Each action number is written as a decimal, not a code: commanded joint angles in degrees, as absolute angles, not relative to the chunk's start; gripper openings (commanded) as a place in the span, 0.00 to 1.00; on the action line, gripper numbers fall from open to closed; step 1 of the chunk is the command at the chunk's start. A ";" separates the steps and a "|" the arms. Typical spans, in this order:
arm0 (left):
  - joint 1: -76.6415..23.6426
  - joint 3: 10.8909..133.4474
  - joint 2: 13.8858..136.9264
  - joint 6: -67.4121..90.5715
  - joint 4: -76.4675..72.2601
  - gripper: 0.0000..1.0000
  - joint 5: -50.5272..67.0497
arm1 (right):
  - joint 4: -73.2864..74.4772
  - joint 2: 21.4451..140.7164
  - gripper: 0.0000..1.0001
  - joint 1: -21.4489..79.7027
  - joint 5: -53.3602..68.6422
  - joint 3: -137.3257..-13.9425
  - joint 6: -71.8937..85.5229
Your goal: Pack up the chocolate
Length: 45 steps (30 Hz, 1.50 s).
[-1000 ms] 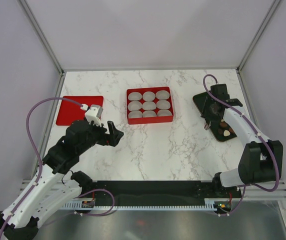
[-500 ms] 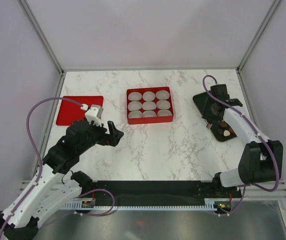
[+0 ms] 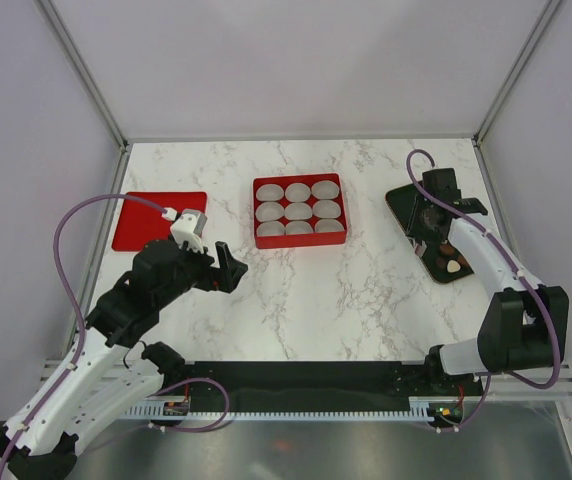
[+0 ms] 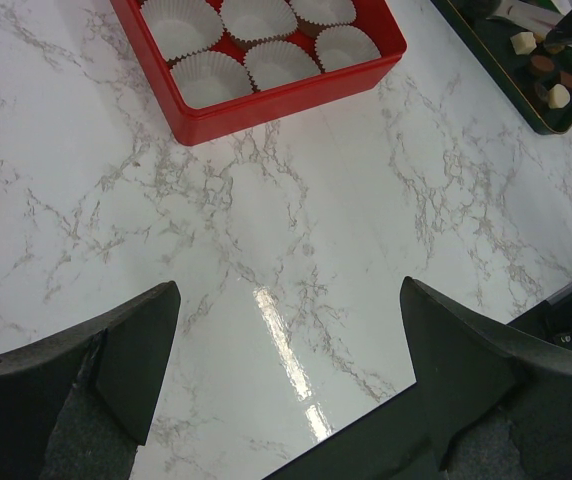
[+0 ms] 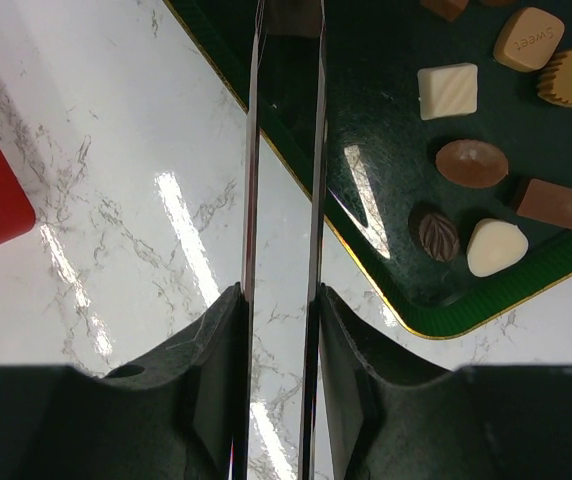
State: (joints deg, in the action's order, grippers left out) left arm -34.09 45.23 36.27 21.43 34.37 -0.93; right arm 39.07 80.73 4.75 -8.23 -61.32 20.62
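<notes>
Marble table [image 3: 366, 300], nothing packed yet: the box [image 3: 300, 243] cups [image 3: 298, 211] are all empty, and the chocolate [image 5: 447, 91] lies on the tray [image 5: 386, 120] right of the box. Over the tray's edge the right gripper [image 5: 287, 30] has narrow jaws, hold unclear; the left gripper [image 4: 288, 300], near the box, gapes empty.

Worktop [image 4: 296, 250]: white stone-look slab with grey veining, smooth and polished, carrying bright glare streaks. Red box [image 4: 266, 105]: smooth, low sheen, moulded plastic by its look. Paper cups [image 4: 211, 75] inside it: white pleated paper, matt. Tray [image 5: 366, 120]: dark green, glossy, reflective in patches, with a thin gold-coloured edge. Chocolate [image 5: 471, 163]: smooth satin surfaces; one piece ribbed, one embossed. Left pincer [image 4: 286, 290]: black, matt, finely grained, plastic by appearance. Right pincer [image 5: 284, 60]: matt black bodies bearing thin, bright, mirror-like blades, metal by appearance.
</notes>
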 commanded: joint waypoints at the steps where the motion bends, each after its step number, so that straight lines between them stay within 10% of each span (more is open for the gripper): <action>1: -33.93 45.09 36.30 21.09 34.10 0.99 -0.26 | 38.94 78.93 0.37 4.57 -8.35 -62.31 19.86; 45: -34.01 43.42 31.64 21.80 35.42 1.00 1.58 | 28.30 94.57 0.32 28.92 -10.03 -82.35 18.19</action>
State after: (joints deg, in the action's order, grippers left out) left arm -34.11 43.42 32.03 21.45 35.92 1.61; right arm 32.03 93.60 28.67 -9.96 -79.94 19.16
